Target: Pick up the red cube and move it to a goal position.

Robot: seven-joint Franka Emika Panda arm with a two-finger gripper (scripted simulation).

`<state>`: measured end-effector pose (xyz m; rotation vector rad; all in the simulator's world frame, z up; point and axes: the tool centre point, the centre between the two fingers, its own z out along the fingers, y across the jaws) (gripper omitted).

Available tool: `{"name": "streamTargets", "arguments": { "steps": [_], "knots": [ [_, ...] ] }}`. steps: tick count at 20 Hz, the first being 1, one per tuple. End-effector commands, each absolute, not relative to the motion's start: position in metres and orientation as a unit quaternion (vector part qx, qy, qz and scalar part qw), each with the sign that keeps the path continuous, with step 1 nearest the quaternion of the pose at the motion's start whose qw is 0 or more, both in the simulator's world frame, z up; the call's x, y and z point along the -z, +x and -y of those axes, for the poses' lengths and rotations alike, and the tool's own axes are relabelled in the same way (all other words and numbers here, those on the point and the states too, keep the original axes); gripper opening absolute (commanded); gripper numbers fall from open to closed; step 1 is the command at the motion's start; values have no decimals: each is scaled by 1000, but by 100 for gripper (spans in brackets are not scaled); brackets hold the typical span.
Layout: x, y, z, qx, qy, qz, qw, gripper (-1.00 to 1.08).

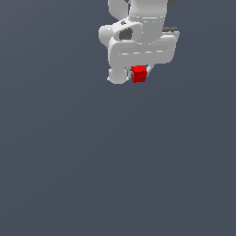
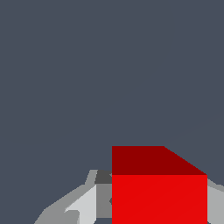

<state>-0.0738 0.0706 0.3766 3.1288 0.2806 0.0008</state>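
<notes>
One small red cube (image 1: 139, 74) is all there is to watch in the exterior view, sitting near the top of the frame just right of centre, tucked under the white arm (image 1: 138, 41). The gripper (image 1: 137, 75) hangs around it, and the cube looks pinched between the fingers, though the bulky white body hides most of them from this side. Below it the grey floor (image 1: 115, 175) runs bare to the bottom edge, and I see no marker for a goal anywhere.

From the wrist view the cube (image 2: 159, 192) fills the lower right of the frame, its darker face on top and its bright face toward the camera. A pale grey finger (image 2: 83, 205) sits close against its left side, and a sliver of the other shows at the lower right corner, so the fingers look closed narrowly on the cube.

My read is that the pickup is done and the carry is the step in hand. Next it needs a steady move toward the goal with the grip kept firm, since a jolt could let such a small block slip.
</notes>
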Motion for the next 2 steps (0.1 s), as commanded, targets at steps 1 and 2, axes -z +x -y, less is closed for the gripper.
{"name": "streamTargets", "arguments": {
  "steps": [1, 2],
  "knots": [
    [-377, -73, -70, 0, 996, -89, 0, -100],
    [-376, -73, -70, 0, 996, -89, 0, -100]
  ]
}}
